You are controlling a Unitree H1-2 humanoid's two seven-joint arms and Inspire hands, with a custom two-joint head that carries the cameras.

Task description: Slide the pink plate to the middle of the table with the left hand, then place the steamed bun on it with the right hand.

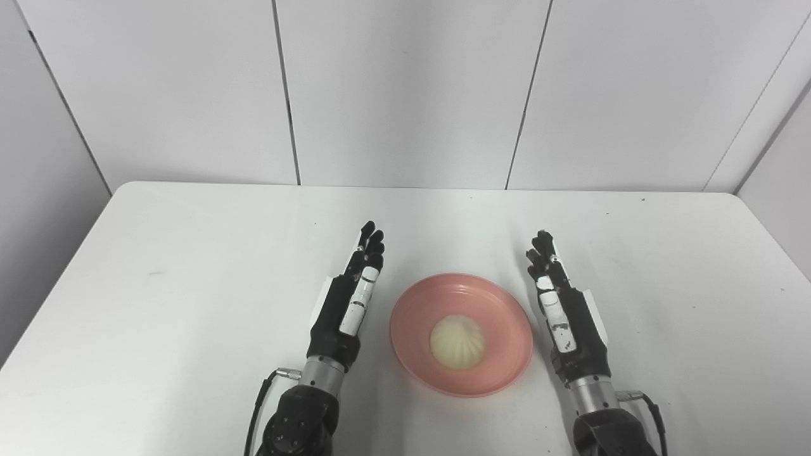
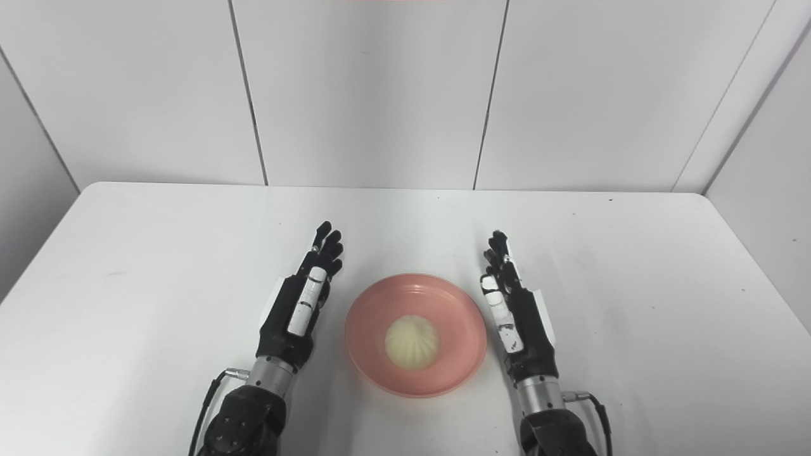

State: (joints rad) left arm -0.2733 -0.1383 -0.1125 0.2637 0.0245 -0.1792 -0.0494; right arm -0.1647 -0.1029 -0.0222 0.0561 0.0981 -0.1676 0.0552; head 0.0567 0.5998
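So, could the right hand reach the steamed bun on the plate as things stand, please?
Probably yes: the right hand is open beside the pink plate, and nothing lies between it and the steamed bun.

We record: pink plate (image 1: 500,361), smooth, faintly glossy, plastic-looking; steamed bun (image 1: 457,341), matt, pleated; white surface (image 1: 190,266), smooth, matt, lightly speckled; wall panels (image 1: 405,88), matt white.

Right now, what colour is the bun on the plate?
Pale cream-white, with pleats radiating from its top: steamed bun on the pink plate. Clearest in the left eye view.
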